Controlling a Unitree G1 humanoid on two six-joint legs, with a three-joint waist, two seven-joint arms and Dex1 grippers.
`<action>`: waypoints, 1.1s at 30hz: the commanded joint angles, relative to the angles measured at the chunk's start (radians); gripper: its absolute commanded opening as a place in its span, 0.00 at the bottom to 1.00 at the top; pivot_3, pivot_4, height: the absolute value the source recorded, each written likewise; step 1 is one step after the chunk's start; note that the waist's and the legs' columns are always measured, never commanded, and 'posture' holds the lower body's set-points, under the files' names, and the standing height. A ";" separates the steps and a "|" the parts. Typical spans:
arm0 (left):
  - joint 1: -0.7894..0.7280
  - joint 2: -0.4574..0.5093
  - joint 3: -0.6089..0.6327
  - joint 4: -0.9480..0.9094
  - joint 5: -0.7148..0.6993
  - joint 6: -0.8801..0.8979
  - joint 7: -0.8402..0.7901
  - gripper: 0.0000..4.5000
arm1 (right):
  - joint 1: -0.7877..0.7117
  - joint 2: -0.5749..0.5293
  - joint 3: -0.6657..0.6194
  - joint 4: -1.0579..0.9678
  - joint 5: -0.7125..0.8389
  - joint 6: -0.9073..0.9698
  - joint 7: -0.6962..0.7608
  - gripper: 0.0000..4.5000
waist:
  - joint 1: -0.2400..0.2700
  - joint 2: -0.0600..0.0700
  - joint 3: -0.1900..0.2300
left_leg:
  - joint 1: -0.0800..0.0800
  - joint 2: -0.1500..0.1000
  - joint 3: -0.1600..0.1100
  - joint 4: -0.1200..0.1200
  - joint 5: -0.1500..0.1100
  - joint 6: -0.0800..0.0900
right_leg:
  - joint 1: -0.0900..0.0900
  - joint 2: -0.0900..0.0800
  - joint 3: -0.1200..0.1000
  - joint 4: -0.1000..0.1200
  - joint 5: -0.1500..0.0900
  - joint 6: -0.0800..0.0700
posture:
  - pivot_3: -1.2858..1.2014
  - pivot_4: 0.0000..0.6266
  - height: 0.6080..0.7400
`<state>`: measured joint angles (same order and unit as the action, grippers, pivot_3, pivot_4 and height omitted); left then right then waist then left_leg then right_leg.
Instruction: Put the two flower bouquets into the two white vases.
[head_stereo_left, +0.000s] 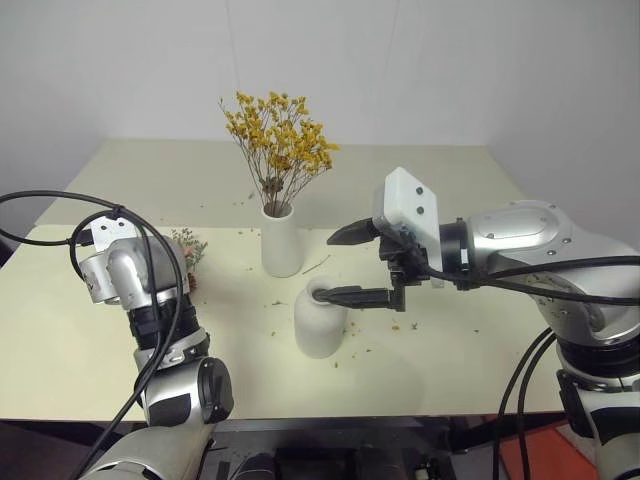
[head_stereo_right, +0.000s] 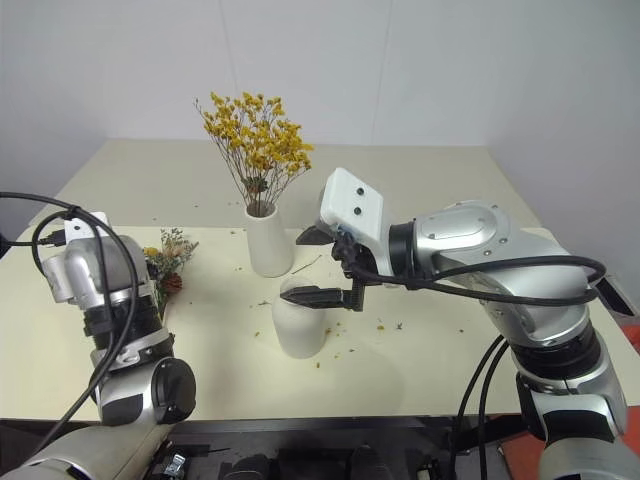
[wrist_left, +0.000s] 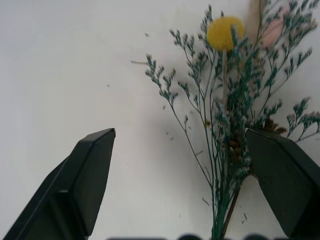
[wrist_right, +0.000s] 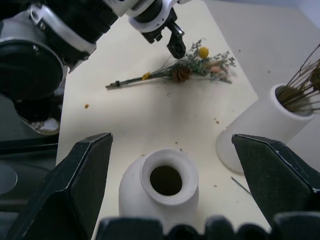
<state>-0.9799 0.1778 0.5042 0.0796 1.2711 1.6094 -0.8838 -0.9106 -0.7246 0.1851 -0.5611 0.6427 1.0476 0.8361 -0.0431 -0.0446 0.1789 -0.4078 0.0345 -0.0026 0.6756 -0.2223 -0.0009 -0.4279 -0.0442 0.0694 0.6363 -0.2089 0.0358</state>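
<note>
Setting was a robot test lab or staged trial room, not a home. Evidence: bare white walls (head_stereo_left: 480, 60) enclosed a plain pale-yellow surface (head_stereo_left: 420, 170) with no furniture or decoration around it. The surface carried just a few props: two white vases (head_stereo_left: 281, 240) and dried flowers (head_stereo_left: 280, 135), with loose crumbs of petal scattered about. Black cables (head_stereo_left: 40, 200) ran exposed over the metal robot arms. A dark floor (wrist_right: 20, 155) showed past the surface edge.
</note>
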 joint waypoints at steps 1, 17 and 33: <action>-0.017 -0.009 -0.032 0.025 0.202 0.005 -0.246 1.00 | 0.008 0.000 -0.022 -0.036 0.001 0.005 -0.029 1.00 | -0.001 0.000 0.000 | 0.000 0.000 0.000 0.000 0.000 0.000 | 0.000 0.000 0.000 0.000 0.000 0.000 | 0.52 0.24 1.00; 0.076 -0.143 0.151 0.016 0.701 -0.210 -0.688 1.00 | 0.051 0.004 -0.028 -0.051 -0.009 -0.022 -0.074 1.00 | -0.002 0.000 0.000 | -0.002 0.002 0.000 0.001 0.000 0.000 | -0.004 0.001 0.000 0.005 0.000 0.001 | 0.52 0.24 1.00; 0.083 -0.153 0.157 0.050 0.670 -0.322 -0.676 0.09 | 0.044 0.018 -0.030 -0.045 -0.035 -0.016 -0.105 1.00 | -0.003 0.000 0.000 | -0.005 0.002 0.000 0.003 0.000 0.000 | -0.007 0.000 0.000 0.006 0.000 0.000 | 0.52 0.24 1.00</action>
<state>-0.8884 0.0102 0.6623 0.1346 1.9536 1.2905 -1.5775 -0.8549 -0.7023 0.1846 -0.5875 0.6116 1.0486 0.7391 -0.0458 -0.0446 0.1789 -0.4129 0.0362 -0.0025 0.6783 -0.2223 -0.0009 -0.4346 -0.0439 0.0697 0.6427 -0.2087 0.0363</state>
